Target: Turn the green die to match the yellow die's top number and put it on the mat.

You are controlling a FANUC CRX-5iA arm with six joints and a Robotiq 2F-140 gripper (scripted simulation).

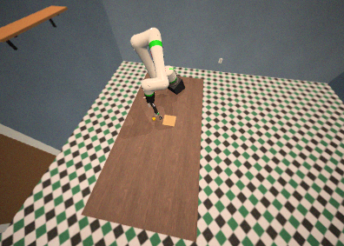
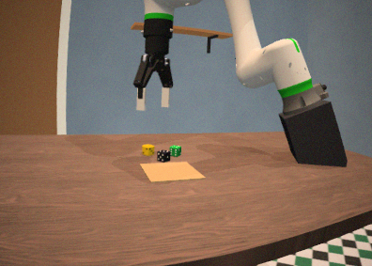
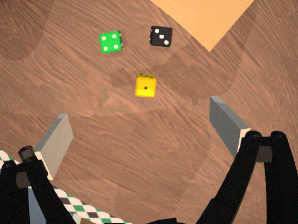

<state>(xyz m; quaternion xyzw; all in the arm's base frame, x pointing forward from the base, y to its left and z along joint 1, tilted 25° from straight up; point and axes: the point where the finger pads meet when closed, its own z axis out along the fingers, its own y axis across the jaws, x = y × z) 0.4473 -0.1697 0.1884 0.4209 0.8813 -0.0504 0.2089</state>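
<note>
The green die (image 3: 111, 42) sits flat on the wooden table beside the black die (image 3: 160, 36); it shows several white pips on top. The yellow die (image 3: 145, 86) lies a little apart from both and shows one dark pip on top. The tan mat (image 3: 200, 2) lies just past the black die, and no die is on it. In the exterior view the yellow die (image 2: 147, 149), black die (image 2: 162, 155) and green die (image 2: 175, 150) stand behind the mat (image 2: 172, 171). My gripper (image 2: 152, 100) hangs open and empty well above the dice, fingers pointing down.
The arm's dark base block (image 2: 314, 133) stands on the table to the right of the dice. A wooden wall shelf (image 1: 29, 22) hangs far off. The table is surrounded by checkered floor (image 1: 269, 152).
</note>
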